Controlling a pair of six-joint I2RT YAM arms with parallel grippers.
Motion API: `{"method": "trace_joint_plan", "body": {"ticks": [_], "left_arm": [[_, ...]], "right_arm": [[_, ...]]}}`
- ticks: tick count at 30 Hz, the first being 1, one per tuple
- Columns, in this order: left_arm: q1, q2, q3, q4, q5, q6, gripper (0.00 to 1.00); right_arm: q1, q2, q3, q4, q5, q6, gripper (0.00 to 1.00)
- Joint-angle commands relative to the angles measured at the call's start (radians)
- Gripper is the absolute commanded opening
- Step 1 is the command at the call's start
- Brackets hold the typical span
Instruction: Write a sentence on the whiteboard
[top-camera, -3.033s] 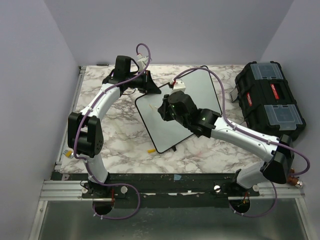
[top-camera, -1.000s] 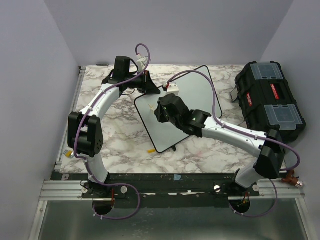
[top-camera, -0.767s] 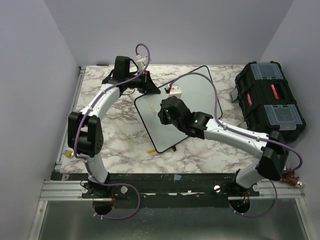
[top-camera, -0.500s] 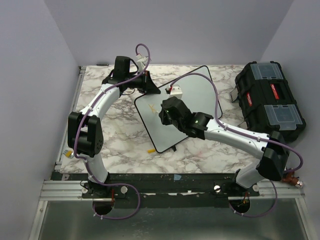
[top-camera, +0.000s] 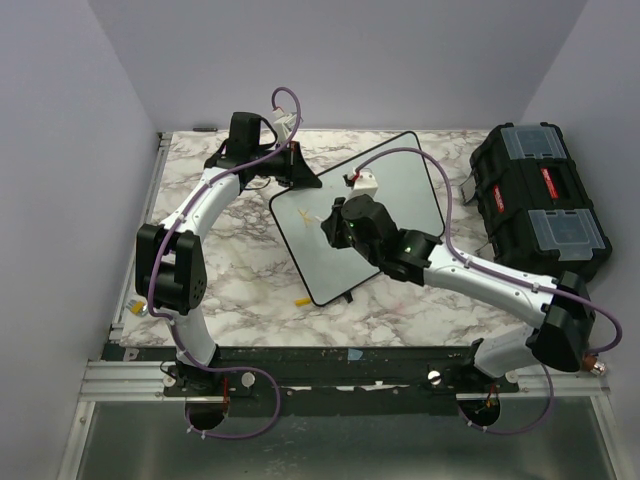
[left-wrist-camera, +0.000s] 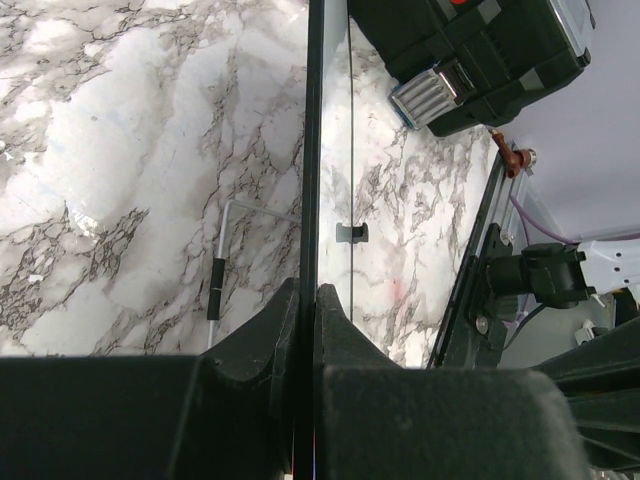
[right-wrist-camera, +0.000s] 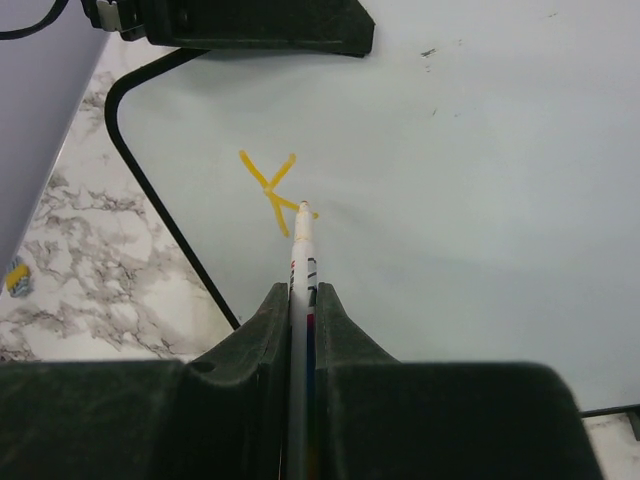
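The whiteboard lies at a slant on the marble table. My left gripper is shut on its far left rim, and the left wrist view shows the black edge pinched between the jaws of that gripper. My right gripper is shut on a white marker. The marker's tip touches the whiteboard near its left corner. Of the sentence, only a few yellow strokes show, crossing like a letter k. From above, my right gripper hovers over the board's left half.
A black toolbox stands at the table's right side, also visible as the toolbox in the left wrist view. A small yellow cap lies on the marble by the board's near edge. Purple walls close in left, right and behind.
My right gripper with the marker has stayed almost in place over the board. Yellow strokes now show beside it. The left arm has stayed still.
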Motion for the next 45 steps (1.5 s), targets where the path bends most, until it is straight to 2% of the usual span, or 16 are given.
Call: {"method": "trace_joint_plan", "body": {"ticks": [1, 13, 25, 32, 45], "left_arm": [[-0.01, 0.001, 0.004, 0.024, -0.017, 0.078, 0.0], [-0.01, 0.001, 0.006, 0.025, -0.012, 0.08, 0.0], [-0.01, 0.004, 0.009, 0.025, -0.01, 0.082, 0.0], [-0.01, 0.006, 0.009, 0.026, -0.011, 0.079, 0.0], [-0.01, 0.007, 0.011, 0.029, -0.009, 0.077, 0.0]], "right_arm": [[-0.01, 0.038, 0.034, 0.03, -0.001, 0.019, 0.0], [-0.035, 0.084, 0.068, 0.037, -0.004, 0.027, 0.01], [-0.066, 0.067, 0.0, 0.011, 0.005, 0.055, 0.01], [-0.081, 0.081, 0.052, -0.008, 0.027, 0.022, 0.01], [-0.082, 0.13, 0.08, 0.028, -0.094, 0.015, 0.01]]}}
